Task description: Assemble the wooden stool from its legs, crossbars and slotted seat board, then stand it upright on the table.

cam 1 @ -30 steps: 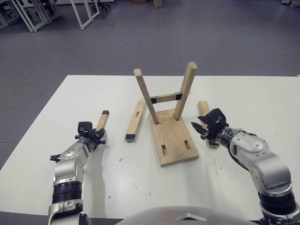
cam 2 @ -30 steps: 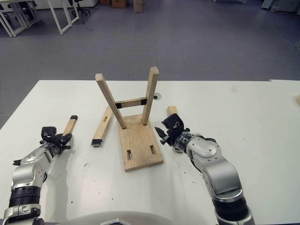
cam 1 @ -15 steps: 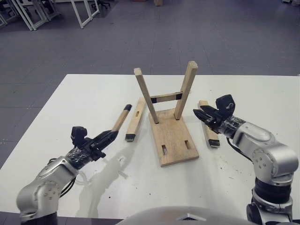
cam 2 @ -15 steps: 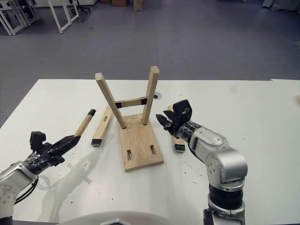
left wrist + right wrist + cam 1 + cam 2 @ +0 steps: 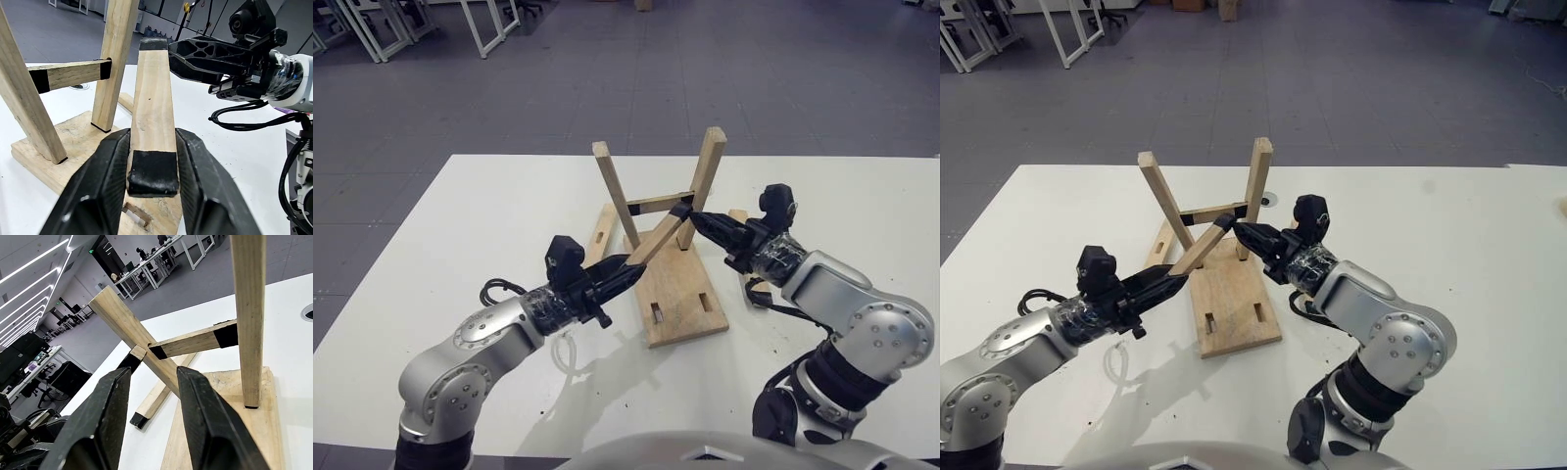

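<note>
- Head views: a smooth white table (image 5: 489,215) stands in a room with a grey floor (image 5: 754,78) and white-framed furniture at the back.
- The seat board (image 5: 677,276), a flat slab of pale grained wood with two small rectangular slots at its near end, lies on the table.
- Standing legs (image 5: 703,181), square-cut, rise from the board's far end, joined above it by a fitted crossbar (image 5: 656,205) with black-wrapped ends.
- A spare leg (image 5: 599,227) lies flat just left of the board.
- The left pincer (image 5: 628,266), at the board's left edge, is clamped on a loose crossbar (image 5: 656,240) slanting up over the board.
- The right pincer (image 5: 697,221) hovers over the board's far right.
- Left wrist view: matt black fingers (image 5: 102,181) press both sides of the loose crossbar beside its black-capped near end, above the board.
- Right wrist view: the right pincer's ribbed black fingers (image 5: 105,421) stand parted and grip nothing; the loose crossbar's far end sits by one tip, above the board's far end.
</note>
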Robot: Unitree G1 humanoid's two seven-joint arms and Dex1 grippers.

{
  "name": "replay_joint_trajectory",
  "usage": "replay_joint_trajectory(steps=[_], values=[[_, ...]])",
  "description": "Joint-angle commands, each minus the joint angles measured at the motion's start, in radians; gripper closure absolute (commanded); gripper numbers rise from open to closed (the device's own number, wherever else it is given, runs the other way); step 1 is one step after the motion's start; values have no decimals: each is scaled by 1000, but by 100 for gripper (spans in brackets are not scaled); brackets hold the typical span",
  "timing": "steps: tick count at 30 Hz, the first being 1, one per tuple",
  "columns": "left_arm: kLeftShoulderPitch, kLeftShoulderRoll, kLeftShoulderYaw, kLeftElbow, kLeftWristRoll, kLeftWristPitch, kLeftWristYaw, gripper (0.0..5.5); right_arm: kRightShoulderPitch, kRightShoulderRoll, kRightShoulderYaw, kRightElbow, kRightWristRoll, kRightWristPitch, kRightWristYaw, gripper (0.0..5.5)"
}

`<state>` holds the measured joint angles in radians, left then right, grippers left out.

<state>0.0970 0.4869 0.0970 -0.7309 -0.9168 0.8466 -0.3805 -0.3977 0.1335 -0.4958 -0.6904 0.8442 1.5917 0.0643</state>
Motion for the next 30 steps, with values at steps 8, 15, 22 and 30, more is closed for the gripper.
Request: replay_joint_trajectory(steps=[8, 15, 22, 30], values=[[-22, -24, -44, 11, 50, -49, 16, 419, 31, 122, -8, 213, 768, -293, -623, 379], [-63, -34, -60, -9, 35, -35, 45, 419, 162, -150, 284, 236, 1079, -617, -871, 379], [-39, -5, -30, 10, 58, -47, 32, 419, 155, -334, 364, 235, 1119, -766, -828, 379], [-67, -17, -59, 0, 55, -48, 37, 419, 161, -423, 436, 236, 1118, -844, -772, 379]])
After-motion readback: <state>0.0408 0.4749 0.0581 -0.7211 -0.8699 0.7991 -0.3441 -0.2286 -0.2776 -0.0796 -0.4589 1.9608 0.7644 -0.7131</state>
